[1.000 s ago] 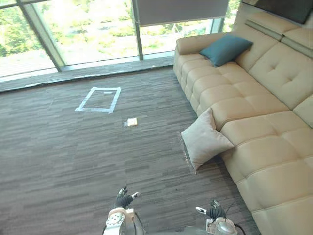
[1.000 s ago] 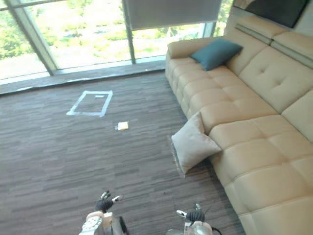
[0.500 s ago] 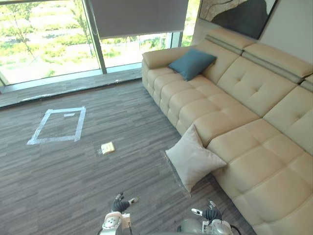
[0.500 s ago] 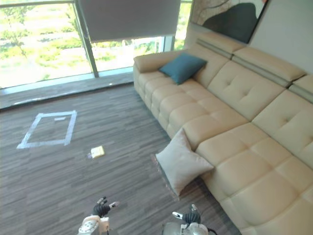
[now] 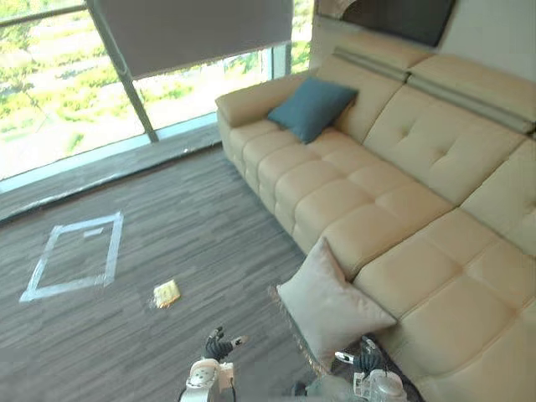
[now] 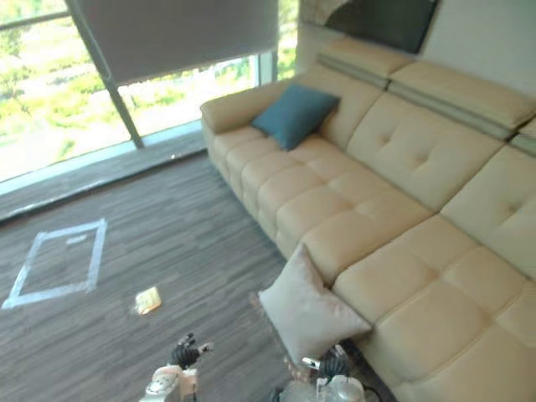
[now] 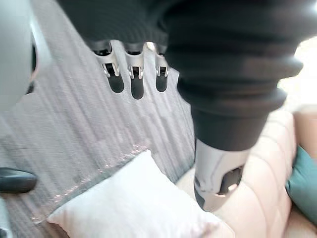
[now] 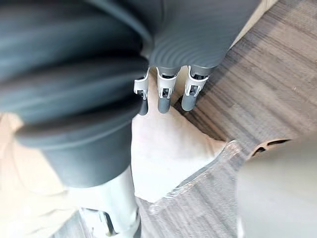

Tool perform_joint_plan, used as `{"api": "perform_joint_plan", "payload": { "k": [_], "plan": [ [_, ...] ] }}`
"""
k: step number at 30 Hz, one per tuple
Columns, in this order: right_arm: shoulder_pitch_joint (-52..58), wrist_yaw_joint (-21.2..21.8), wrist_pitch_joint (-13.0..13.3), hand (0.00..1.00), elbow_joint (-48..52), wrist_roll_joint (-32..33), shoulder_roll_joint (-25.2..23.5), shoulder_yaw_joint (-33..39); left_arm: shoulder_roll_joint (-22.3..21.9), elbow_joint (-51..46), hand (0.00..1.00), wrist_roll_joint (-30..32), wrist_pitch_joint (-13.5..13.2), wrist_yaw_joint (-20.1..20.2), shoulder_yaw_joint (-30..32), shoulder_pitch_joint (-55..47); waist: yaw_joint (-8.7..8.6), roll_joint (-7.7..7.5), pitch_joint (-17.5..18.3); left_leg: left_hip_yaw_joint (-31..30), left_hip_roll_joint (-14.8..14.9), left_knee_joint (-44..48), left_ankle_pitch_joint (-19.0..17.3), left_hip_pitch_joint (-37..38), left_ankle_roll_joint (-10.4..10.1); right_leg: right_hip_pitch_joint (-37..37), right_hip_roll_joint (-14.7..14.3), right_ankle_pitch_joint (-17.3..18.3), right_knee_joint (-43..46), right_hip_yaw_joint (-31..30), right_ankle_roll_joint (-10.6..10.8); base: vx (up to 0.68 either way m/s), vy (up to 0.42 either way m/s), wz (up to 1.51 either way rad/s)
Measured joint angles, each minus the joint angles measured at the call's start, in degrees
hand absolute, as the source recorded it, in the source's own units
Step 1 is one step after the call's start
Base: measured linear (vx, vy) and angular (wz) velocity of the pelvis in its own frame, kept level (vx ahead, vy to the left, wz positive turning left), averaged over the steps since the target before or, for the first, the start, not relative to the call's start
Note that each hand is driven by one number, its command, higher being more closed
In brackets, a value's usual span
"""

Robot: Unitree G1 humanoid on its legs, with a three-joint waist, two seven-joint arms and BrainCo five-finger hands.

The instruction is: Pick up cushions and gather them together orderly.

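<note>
Cushions apart, hands empty.
Head view: pale cushion (image 5: 331,306) on the floor (image 5: 193,226) leans against the sofa (image 5: 435,276); teal cushion (image 5: 311,107) on its far seat. Left wrist: left hand (image 7: 136,74) hangs relaxed. Right wrist: right hand (image 8: 165,91) loose, straight-fingered.

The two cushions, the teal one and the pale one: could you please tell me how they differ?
The teal cushion is dark blue-green; the pale cushion is off-white. The teal cushion sits on the sofa, propped against its backrest by the armrest; the pale cushion stands on the floor, leaning against the sofa's front. Both look square and plump.
</note>
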State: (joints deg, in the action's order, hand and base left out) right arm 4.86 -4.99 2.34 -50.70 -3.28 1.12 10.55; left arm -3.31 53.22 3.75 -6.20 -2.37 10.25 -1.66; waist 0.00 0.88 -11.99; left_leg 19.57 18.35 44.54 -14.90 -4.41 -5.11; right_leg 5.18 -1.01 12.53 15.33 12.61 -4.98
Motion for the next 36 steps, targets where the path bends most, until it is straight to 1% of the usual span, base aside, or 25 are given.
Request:
{"api": "perform_joint_plan", "payload": {
  "k": [3, 4, 5, 6, 7, 8, 9, 10, 12, 14, 15, 16, 18, 21, 23, 24, 26, 27, 28, 29, 30, 31, 33, 34, 36],
  "plan": [
    [-0.16, -0.24, -0.09, 0.0, -0.23, 0.09, 0.1, -0.01, -0.37, -0.35, 0.0, -0.11, -0.87, -0.18, 0.22, 0.06, 0.59, -0.03, 0.02, -12.57, -7.21, -16.48, 0.08, -2.19, -0.6, 0.46, -0.04, 1.07, -0.25, -6.95, 1.85, 0.29, 0.165, -1.22],
    [-0.12, -0.37, -0.07, 0.0, -0.25, 0.21, 0.14, -0.03, -0.38, -0.19, 0.0, -0.29, -0.85, -0.21, 0.2, 0.17, 0.61, 0.03, 0.05, -15.11, -8.54, -19.75, 0.81, -2.15, -0.25, 0.43, -0.23, 1.53, 0.1, -9.28, 2.61, 0.31, 0.265, -1.32],
    [-0.01, -0.5, -0.07, 0.0, -0.22, 0.62, 0.21, -0.06, -0.38, 0.24, 0.0, -0.46, -0.88, -0.21, 0.14, 0.2, 0.57, 0.25, 0.18, -15.65, -8.89, -22.26, 2.84, -1.65, 1.13, 0.29, -0.59, 2.21, 0.95, -11.56, 3.62, 0.33, 0.319, -1.27],
    [0.32, -0.66, -0.06, 0.0, -0.39, 0.93, 0.25, -0.1, -0.25, 0.91, 0.0, -0.47, -0.87, -0.17, 0.16, 0.24, 0.57, 0.66, 0.73, -15.57, -8.79, -22.94, 5.56, -1.14, -0.55, 0.0, -1.0, 3.25, 2.12, -13.81, 4.78, 0.34, 0.342, -1.1],
    [0.41, -0.64, -0.14, 0.0, -0.7, 1.08, -0.26, -0.25, 0.04, 1.37, 0.0, -0.46, -0.82, -0.19, 0.54, 0.54, 0.52, -0.38, 1.33, -13.55, -8.98, -22.4, 4.96, -0.59, -0.71, -0.36, -0.35, 3.94, 3.04, -15.57, 5.6, 0.33, 0.343, -1.1],
    [1.25, -0.64, 0.01, 0.0, -0.48, 1.0, -1.13, -0.63, 0.39, 2.16, 0.0, -0.47, -0.75, -0.58, 0.69, 0.6, 0.54, -1.95, 2.51, -10.61, -9.72, -22.37, 3.46, -0.43, 0.21, -1.35, 1.26, 4.28, 3.65, -17.35, 6.5, 0.31, 0.331, -0.91],
    [1.49, -0.63, -0.03, 0.0, -0.5, 1.03, -1.49, -0.9, 0.5, 2.34, 0.0, -0.48, -0.77, -0.85, 0.84, 0.69, 0.57, -2.61, 2.82, -8.54, -9.94, -22.38, 2.77, -0.1, 0.66, -1.94, 2.17, 4.35, 3.88, -17.78, 6.93, 0.31, 0.357, -1.03],
    [1.59, -0.61, -0.06, 0.0, -0.52, 1.01, -1.58, -1.44, 0.61, 2.42, 0.0, -0.55, -0.77, -0.93, 1.1, 0.89, 0.8, -3.17, 3.03, -5.87, -9.95, -22.67, 2.11, 0.84, 1.32, -3.21, 3.16, 3.68, 5.17, -16.66, 8.35, 0.23, 0.313, -0.98],
    [1.47, -0.59, -0.02, 0.0, -0.29, 0.99, -1.62, -1.62, 0.84, 2.55, 0.0, -0.62, -0.67, -1.15, 1.08, 0.73, 1.13, -3.07, 2.93, -0.5, -9.62, -25.0, 1.86, 4.8, 1.81, -5.17, 5.47, 2.3, 8.85, -10.59, 10.6, 0.12, 0.209, -1.16],
    [1.38, -0.61, 0.5, 0.0, -0.1, 0.84, -1.26, -1.57, 1.18, 2.68, 0.0, -0.61, -0.65, -1.4, 1.06, 0.3, 1.27, -2.8, 2.92, 4.04, -9.33, -27.08, 1.83, 8.32, 1.86, -5.78, 8.6, 1.92, 10.57, -1.14, 9.71, 0.06, 0.146, -1.1],
    [1.35, -0.62, 0.61, 0.0, -0.15, 0.72, -1.27, -1.56, 1.89, 3.44, 0.0, -0.61, -0.66, -1.41, 0.59, 0.4, 1.19, -2.78, 2.96, 6.07, -9.28, -28.5, 1.83, 9.46, 1.85, -5.84, 10.03, 0.93, 9.77, 3.71, 8.4, 0.02, 0.08, -0.92],
    [1.24, -0.64, 0.65, 0.0, -0.36, 0.6, -1.25, -1.53, 2.8, 4.35, 0.0, -0.6, -0.66, -1.37, -0.89, 0.57, 1.07, -2.82, 2.99, 7.32, -9.49, -29.82, 1.86, 10.22, 1.79, -5.93, 10.56, -0.35, 8.01, 6.24, 7.68, 0.03, 0.04, -0.81],
    [0.06, -0.64, 0.68, 0.0, -2.52, 0.32, -0.38, -1.36, 3.9, 5.77, 0.0, -0.62, -0.62, -1.33, -3.65, 0.93, 0.7, -2.25, 3.04, 9.37, -10.23, -33.02, 2.98, 11.55, 0.56, -6.35, 9.98, -0.26, 4.71, 7.95, 7.39, 0.13, -0.067, -0.64],
    [-1.65, -0.61, 1.06, 0.0, -4.42, 0.5, 1.26, -0.01, 4.15, 7.11, 0.0, -0.49, -0.54, -1.16, -6.12, 1.08, -0.51, 0.11, 2.42, 10.45, -10.25, -35.48, 4.69, 13.08, -0.21, -5.04, 8.35, -0.95, 1.64, 6.85, 6.34, 0.08, -0.073, -0.37],
    [-1.54, -0.65, 1.14, 0.0, -4.69, 0.49, 1.27, 0.66, 4.24, 7.19, 0.0, -0.48, -0.53, -1.06, -6.98, 1.0, -0.61, 0.39, 2.53, 9.9, -9.5, -32.87, 4.7, 13.32, -0.25, -2.83, 7.76, -0.95, -0.01, 6.98, 6.32, 0.08, -0.086, 0.0],
    [-1.42, -0.64, 1.14, 0.0, -4.95, 0.5, 1.18, 0.67, 4.26, 6.73, 0.0, -0.47, -0.64, -0.88, -6.94, 1.15, -0.63, -0.28, 2.18, 9.46, -8.13, -27.58, 4.68, 12.22, -0.27, -1.17, 7.75, -0.97, -0.86, 7.04, 6.29, 0.04, -0.089, 0.06],
    [-0.76, -0.62, 1.07, 0.0, -4.47, 0.62, 1.15, 0.54, 4.17, 5.08, 0.0, -0.47, -0.65, -0.84, -6.55, 0.84, -0.07, -0.82, 1.8, 8.08, -4.34, -13.91, 4.68, 8.08, -0.26, 1.27, 6.89, -1.15, -2.49, 6.34, 5.81, 0.01, -0.098, -0.15],
    [-0.34, -0.62, 1.07, 0.0, -4.04, 0.86, 0.93, 0.43, 3.9, 4.26, 0.0, -0.49, -0.72, -0.81, -5.69, 0.41, 0.65, -0.41, 1.85, 6.39, -2.47, -7.53, 3.56, 5.35, -0.12, 2.43, 6.39, -0.55, -2.84, 4.57, 4.75, 0.04, -0.02, -0.44],
    [-0.44, -0.62, 0.92, 0.0, -4.11, 0.93, 1.04, 0.49, 3.57, 3.78, 0.0, -0.48, -0.81, -0.81, -5.18, 0.37, 0.76, 0.02, 1.65, 4.48, -1.97, -6.07, 1.77, 4.66, -0.2, 2.72, 6.08, -0.4, -2.7, 3.5, 4.55, 0.06, 0.071, -0.72],
    [-0.45, -0.7, 0.85, 0.0, -4.08, 1.08, 1.08, 0.64, 3.34, 3.28, 0.0, -0.49, -0.72, -0.82, -4.65, 0.31, 0.75, 0.15, 1.52, 2.15, -2.43, -6.1, -0.54, 3.66, -0.14, 2.67, 5.94, -0.33, -2.53, 1.35, 4.49, 0.02, 0.106, -0.87],
    [-0.48, -0.7, 0.86, 0.0, -4.03, 1.11, 0.99, 0.63, 3.38, 2.94, 0.0, -0.5, -0.76, -0.8, -4.53, 0.26, 0.89, -0.08, 1.39, -0.76, -3.66, -7.83, -1.6, 2.8, 0.08, 2.43, 6.15, -0.32, -2.26, -0.77, 4.57, 0.0, 0.154, -0.97],
    [-0.46, -0.7, 0.86, 0.0, -4.01, 1.12, 0.96, 0.59, 3.37, 2.64, 0.0, -0.52, -0.82, -0.82, -4.53, 0.16, 1.05, -0.14, 1.4, -3.23, -4.73, -10.02, -1.69, 2.34, -0.06, 1.93, 6.31, -0.15, -1.67, -2.25, 4.89, -0.03, 0.213, -1.09],
    [-0.4, -0.71, 0.96, 0.0, -3.68, 1.17, 1.02, 0.44, 2.65, 2.44, 0.0, -0.6, -0.83, -0.94, -4.5, -0.04, 1.3, 0.45, 1.58, -12.71, -8.19, -19.64, -0.64, 2.59, -0.11, -0.39, 5.86, 1.55, 1.14, -6.33, 6.5, -0.02, 0.261, -1.02],
    [-0.48, -0.76, 0.91, 0.0, -3.56, 1.21, 1.19, 0.3, 2.57, 2.35, 0.0, -0.61, -0.91, -0.99, -4.53, 0.06, 1.67, 0.68, 1.58, -14.65, -9.18, -21.27, 0.42, 2.69, -1.8, -1.57, 5.66, 2.46, 3.29, -8.52, 7.66, 0.02, 0.258, -0.62],
    [0.41, -0.89, 0.99, 0.0, -2.37, 1.5, -0.35, 0.37, 2.83, 2.5, 0.0, -0.61, -0.82, -1.14, -4.48, 0.16, 1.29, -1.41, 2.35, -12.69, -10.48, -22.41, 0.32, 2.56, -0.32, -2.32, 7.21, 1.44, 2.04, -9.78, 9.23, 0.08, 0.229, -0.34]
  ]
}}
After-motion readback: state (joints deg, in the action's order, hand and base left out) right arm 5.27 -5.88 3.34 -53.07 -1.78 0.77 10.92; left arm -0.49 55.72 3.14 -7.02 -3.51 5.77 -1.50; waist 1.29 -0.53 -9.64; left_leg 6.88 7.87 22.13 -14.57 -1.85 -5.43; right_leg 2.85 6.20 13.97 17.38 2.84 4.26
